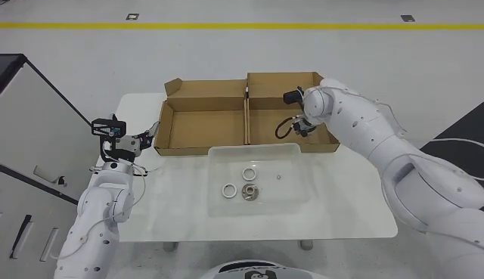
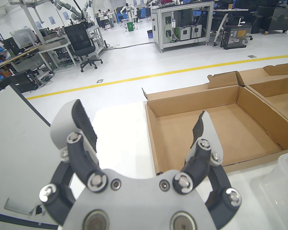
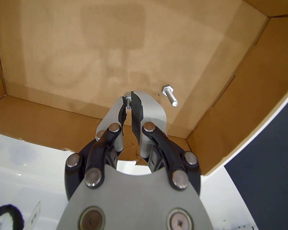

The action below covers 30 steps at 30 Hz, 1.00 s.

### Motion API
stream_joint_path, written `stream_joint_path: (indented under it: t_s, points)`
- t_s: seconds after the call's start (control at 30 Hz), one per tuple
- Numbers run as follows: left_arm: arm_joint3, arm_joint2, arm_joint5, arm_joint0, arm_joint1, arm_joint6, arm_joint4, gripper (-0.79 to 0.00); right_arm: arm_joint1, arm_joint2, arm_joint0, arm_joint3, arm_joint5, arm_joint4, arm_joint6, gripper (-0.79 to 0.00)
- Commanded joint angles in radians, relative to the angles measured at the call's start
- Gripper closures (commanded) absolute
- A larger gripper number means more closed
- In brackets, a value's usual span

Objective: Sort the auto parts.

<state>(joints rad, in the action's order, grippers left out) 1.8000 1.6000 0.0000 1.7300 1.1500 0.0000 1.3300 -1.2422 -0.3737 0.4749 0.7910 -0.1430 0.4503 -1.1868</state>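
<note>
— Since the right tool (image 3: 127, 106) hangs low inside the right box (image 1: 265, 124), why are its fingers nearly together?

— They pinch a small bolt (image 3: 128, 101) at the very tips. I judge the tool is held close to the cardboard floor so that the bolt falls only a short way and does not bounce out. Another bolt (image 3: 170, 96) already lies on the floor just beside it, so this box seems to be the place for bolts.

— And the left tool (image 2: 139, 112)?

— Its fingers are spread wide with nothing between them. It is at 9 o'clock from the left box (image 1: 200, 124), above the edge of the worktop (image 1: 181, 211). I think it is parked there so that the two arms do not cross.

— Where are the other parts?

— They are in the clear tray (image 1: 295, 199), at 6 o'clock from the two boxes. It holds one white ring (image 1: 249, 173), a second white ring (image 1: 227, 190), a grey metal part (image 1: 249, 192) touching or almost touching the first ring, and a tiny piece (image 1: 280, 177) at 3 o'clock from them, too small to identify. The tray sits between both arms, probably so that either can reach it.
</note>
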Motion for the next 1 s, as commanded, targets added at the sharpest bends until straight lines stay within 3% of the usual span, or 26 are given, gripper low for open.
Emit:
stream_joint_path:
  t_s: [0.0,0.13,0.23,0.27,0.47,0.53,0.57,0.63,0.67,0.97]
  points:
    - [0.0,0.0,0.0,0.0,0.0,0.0,0.0,-0.785,-0.004,-0.003,0.002,-0.009,0.005,0.0,-0.002,-0.111]
    - [0.0,0.0,0.0,0.0,0.0,0.0,0.0,-0.785,-0.013,-0.011,0.005,-0.027,0.014,-0.002,-0.007,-0.132]
    - [0.0,0.0,0.0,0.0,0.0,0.0,0.0,-0.785,-0.018,-0.018,0.007,-0.039,0.023,-0.006,-0.007,-0.28]
    - [0.0,0.0,0.0,0.0,0.0,0.0,0.0,-0.785,-0.019,-0.02,0.008,-0.043,0.026,-0.006,-0.007,-0.366]
    - [0.0,0.0,0.0,0.0,0.0,0.0,0.0,-0.785,-0.023,-0.047,0.006,-0.048,0.049,-0.022,0.001,-0.345]
    - [0.0,0.0,0.0,0.0,0.0,0.0,0.0,-0.785,-0.021,-0.063,0.003,-0.044,0.057,-0.033,0.007,-0.372]
    - [0.0,0.0,0.0,0.0,0.0,0.0,0.0,-0.785,-0.019,-0.071,0.0,-0.04,0.06,-0.035,0.008,-0.44]
    - [0.0,0.0,0.0,0.0,0.0,0.0,0.0,-0.785,-0.013,-0.091,-0.005,-0.029,0.066,-0.045,0.006,-0.708]
    - [0.0,0.0,0.0,0.0,0.0,0.0,0.0,-0.785,-0.009,-0.102,-0.008,-0.019,0.073,-0.049,0.006,-0.785]
    - [0.0,0.0,0.0,0.0,0.0,0.0,0.0,-0.785,0.062,-0.248,-0.019,0.156,0.155,-0.104,-0.076,-0.785]
